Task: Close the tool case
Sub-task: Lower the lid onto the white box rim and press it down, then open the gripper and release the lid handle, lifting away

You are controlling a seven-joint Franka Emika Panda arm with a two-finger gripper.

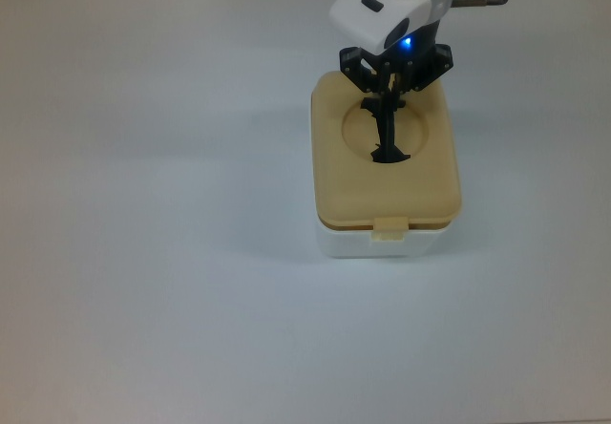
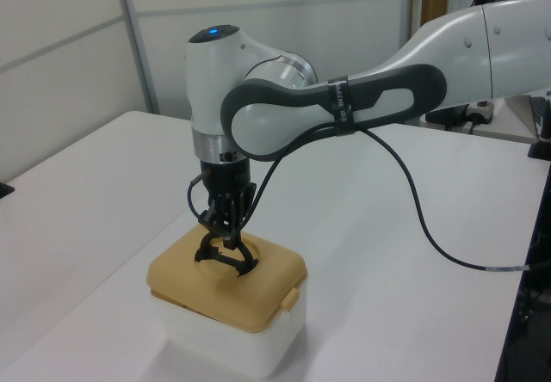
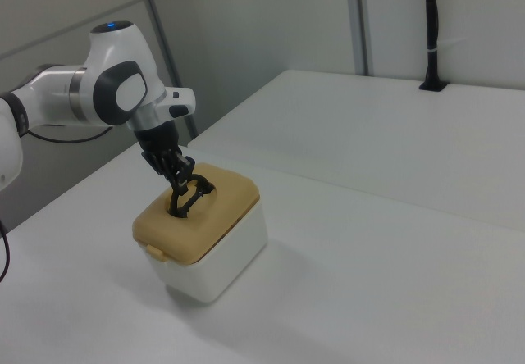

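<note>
- White worktop [image 1: 143,252], bare around the case.
- Tool case [image 1: 382,240], right of centre in the top view; beige lid [image 1: 358,180] not fully seated.
- Tool [image 1: 386,111] clenched on the black handle [image 1: 387,137].
- Step: closing nearly finished; next, likely release and lift clear.

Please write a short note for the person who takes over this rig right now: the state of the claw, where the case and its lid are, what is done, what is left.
Claw: shut on the black handle in the lid's round recess.
Lid: beige, resting on the white box, covering it on all sides in the top view; a thin gap shows under its edge in the left view.
Front tab: hangs over the box's front wall; whether it is latched cannot be told.
Done: lid placed on the box.
Left: probably press down if needed, release the handle, lift the arm away.
</note>
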